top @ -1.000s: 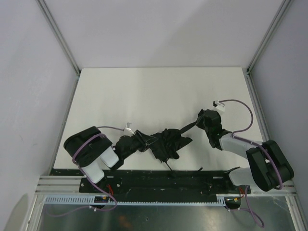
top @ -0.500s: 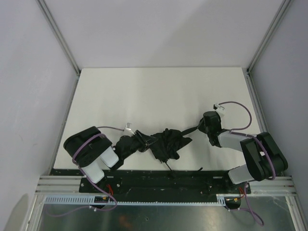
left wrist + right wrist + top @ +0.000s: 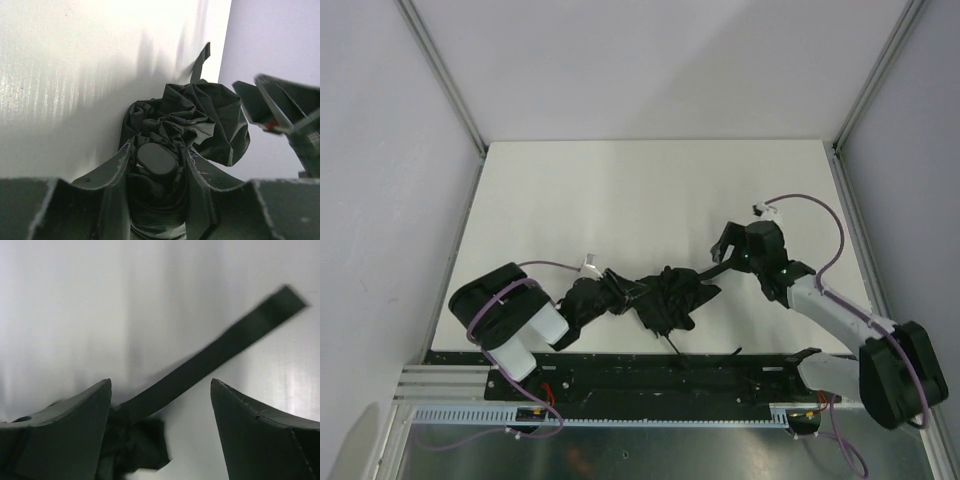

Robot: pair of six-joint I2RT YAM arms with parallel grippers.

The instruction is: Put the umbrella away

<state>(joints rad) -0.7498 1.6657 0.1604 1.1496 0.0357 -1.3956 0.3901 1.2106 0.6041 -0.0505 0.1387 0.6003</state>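
Observation:
The umbrella [image 3: 660,297] lies as a crumpled bundle of black fabric near the table's front edge. My left gripper [image 3: 592,297] is shut on its left end. In the left wrist view the round cap [image 3: 156,160] sits between the fingers of that gripper [image 3: 156,150], with the fabric [image 3: 205,115] bunched beyond it. A thin black strap [image 3: 708,268] runs up and to the right from the bundle. My right gripper [image 3: 723,245] hangs open over the strap's far end. In the right wrist view the strap [image 3: 220,352] crosses between the spread jaws of the right gripper [image 3: 160,383], untouched.
The white table [image 3: 620,190] is walled on three sides, with metal posts at the back corners. A black rail [image 3: 670,375] runs along the near edge between the arm bases. Cables loop off both wrists.
The right gripper has opened from shut and moved left and forward along the strap, with its arm stretched out. The left gripper and the bundle have barely moved.

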